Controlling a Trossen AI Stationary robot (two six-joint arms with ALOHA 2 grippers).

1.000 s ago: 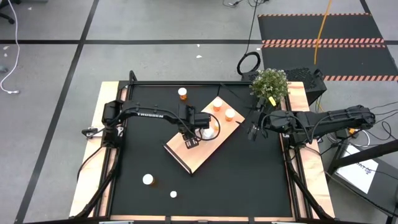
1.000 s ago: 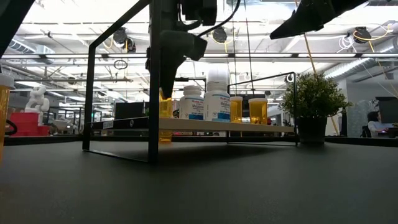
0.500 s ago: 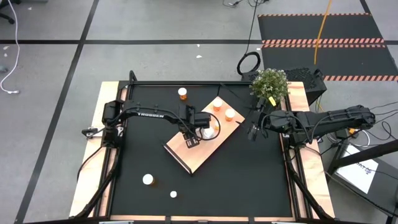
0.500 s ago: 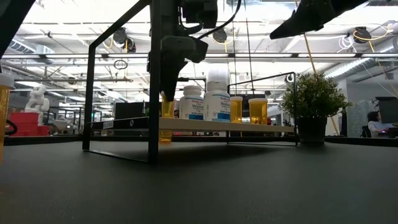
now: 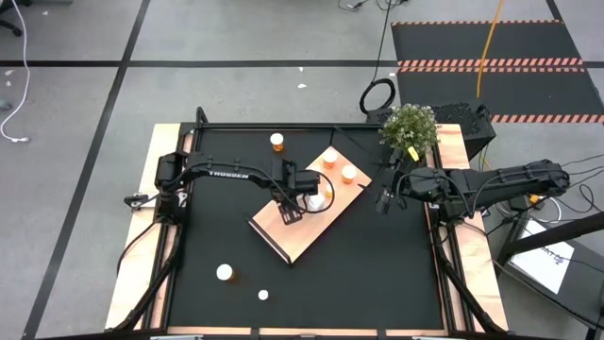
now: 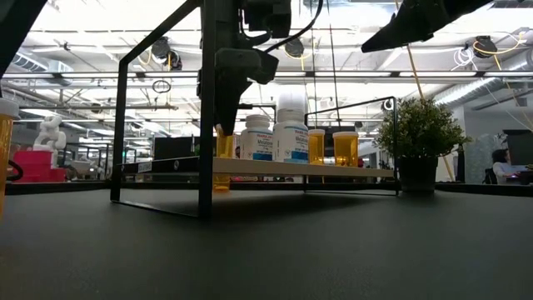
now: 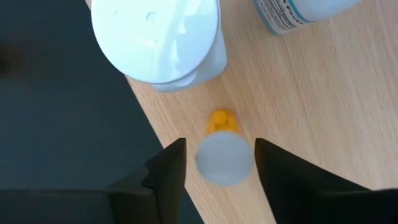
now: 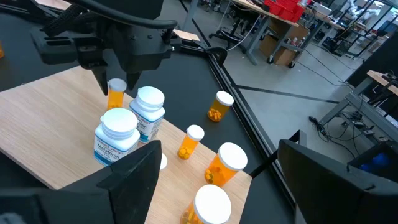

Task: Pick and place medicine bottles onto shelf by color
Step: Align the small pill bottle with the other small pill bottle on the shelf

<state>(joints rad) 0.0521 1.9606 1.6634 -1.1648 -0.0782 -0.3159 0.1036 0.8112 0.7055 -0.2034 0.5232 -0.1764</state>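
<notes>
The light-wood shelf lies slantwise on the black mat. On it stand two white bottles and several orange ones with white caps. My left gripper is open above the shelf, pointing down. Its fingers stand on either side of a small orange bottle, which stands upright on its base on the wood, and I see no touch. It also shows in the low view. My right gripper is open and empty, off the shelf's right end.
One orange bottle stands on the mat beyond the shelf. Two white-capped bottles stand near the front edge. A potted plant is at the far right corner. A black frame rail surrounds the table.
In the low view my left gripper has shifted a little toward the table's right over the small orange bottle, then kept still. The bottle has stayed standing on the shelf.
</notes>
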